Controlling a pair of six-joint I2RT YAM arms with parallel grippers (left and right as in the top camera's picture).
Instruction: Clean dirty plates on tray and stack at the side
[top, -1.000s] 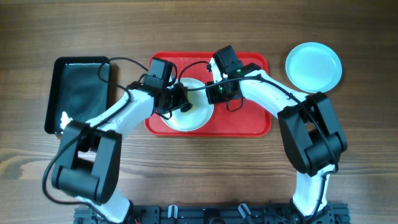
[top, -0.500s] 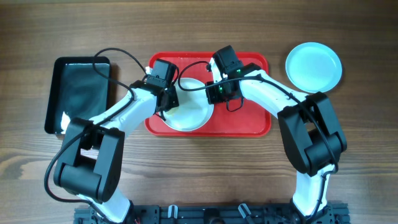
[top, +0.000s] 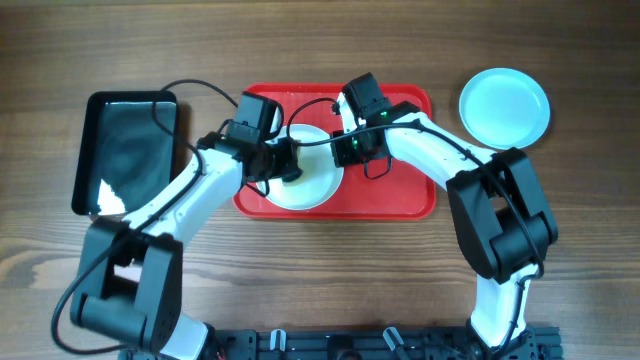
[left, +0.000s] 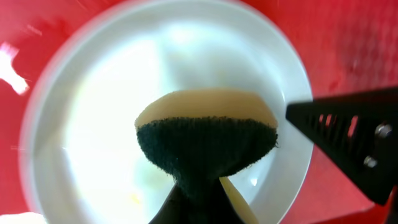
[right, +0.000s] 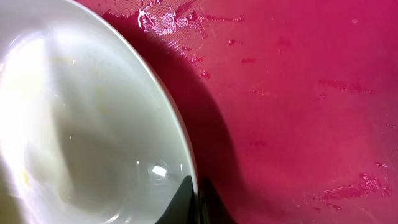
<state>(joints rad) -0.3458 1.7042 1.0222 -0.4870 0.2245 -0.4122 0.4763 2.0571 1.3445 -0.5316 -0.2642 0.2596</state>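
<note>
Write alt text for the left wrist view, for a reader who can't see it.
A yellow sponge with a dark scouring face, pinched in the left gripper, sits over the middle of a white plate lying on the red tray. At the right, the right gripper's black finger meets the plate's rim.

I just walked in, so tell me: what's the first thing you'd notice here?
The bright red tray in the middle, with a white plate on it. The left gripper holds a sponge over that plate while the right gripper pinches its rim. A second plate sits alone on the table at the far right.
</note>
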